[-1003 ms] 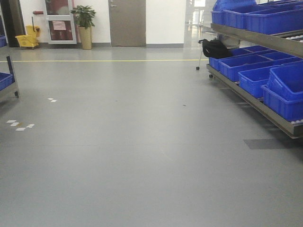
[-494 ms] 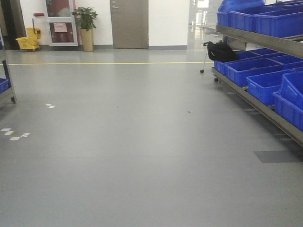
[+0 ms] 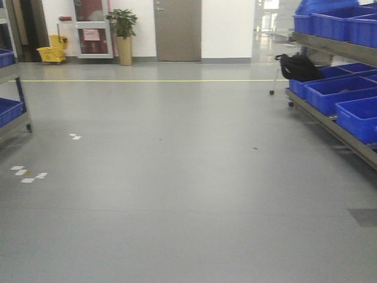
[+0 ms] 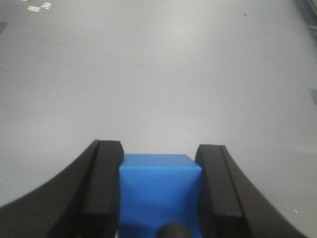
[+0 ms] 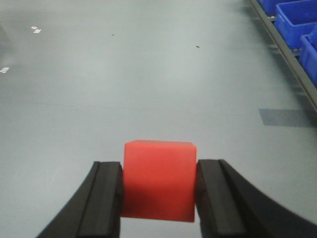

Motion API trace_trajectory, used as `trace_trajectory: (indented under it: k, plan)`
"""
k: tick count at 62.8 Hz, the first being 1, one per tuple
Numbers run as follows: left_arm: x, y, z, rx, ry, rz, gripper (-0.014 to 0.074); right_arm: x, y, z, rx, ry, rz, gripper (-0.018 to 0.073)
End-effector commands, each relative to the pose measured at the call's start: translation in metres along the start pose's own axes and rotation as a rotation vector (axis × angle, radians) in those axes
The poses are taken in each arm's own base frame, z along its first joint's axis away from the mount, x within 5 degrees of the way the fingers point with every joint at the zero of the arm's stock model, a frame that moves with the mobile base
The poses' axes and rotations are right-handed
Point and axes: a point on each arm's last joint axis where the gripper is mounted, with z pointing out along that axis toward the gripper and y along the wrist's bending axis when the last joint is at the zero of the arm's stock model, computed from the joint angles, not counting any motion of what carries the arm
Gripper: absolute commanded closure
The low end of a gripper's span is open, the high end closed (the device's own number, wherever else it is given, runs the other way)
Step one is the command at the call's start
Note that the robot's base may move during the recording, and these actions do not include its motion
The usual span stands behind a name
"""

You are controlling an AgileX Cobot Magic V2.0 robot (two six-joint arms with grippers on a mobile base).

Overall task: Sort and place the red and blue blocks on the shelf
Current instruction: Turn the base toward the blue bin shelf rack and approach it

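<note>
Left gripper (image 4: 159, 163) fingers (image 4: 104, 183) grip blue block (image 4: 158, 196); right gripper (image 5: 158, 168) fingers (image 5: 106, 198) grip red block (image 5: 158, 183). Shelf (image 3: 333, 127) along frame's right edge, front view.

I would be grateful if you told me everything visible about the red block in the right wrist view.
The red block is a plain matte cube, bright red, with clean edges and no markings. Its front face and a sliver of its top show. It sits level, clamped on both sides by the black fingers of the right gripper, above the grey floor, touching nothing else.
</note>
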Motion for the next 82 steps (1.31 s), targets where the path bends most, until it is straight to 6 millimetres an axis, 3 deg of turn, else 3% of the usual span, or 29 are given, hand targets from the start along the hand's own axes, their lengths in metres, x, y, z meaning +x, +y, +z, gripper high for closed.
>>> trace_trajectory:
  k: [1,82]
  plan:
    - [-0.0146,-0.0048,-0.0041,0.034,-0.090,-0.002,0.0472,-0.0159,0.0002,-0.0021,0.003,-0.101,-0.012,0.0510]
    - [-0.0146,-0.0048,-0.0041,0.034,-0.090,-0.002,0.0472,-0.0159,0.0002,-0.0021,0.003,-0.101,-0.012,0.0510]
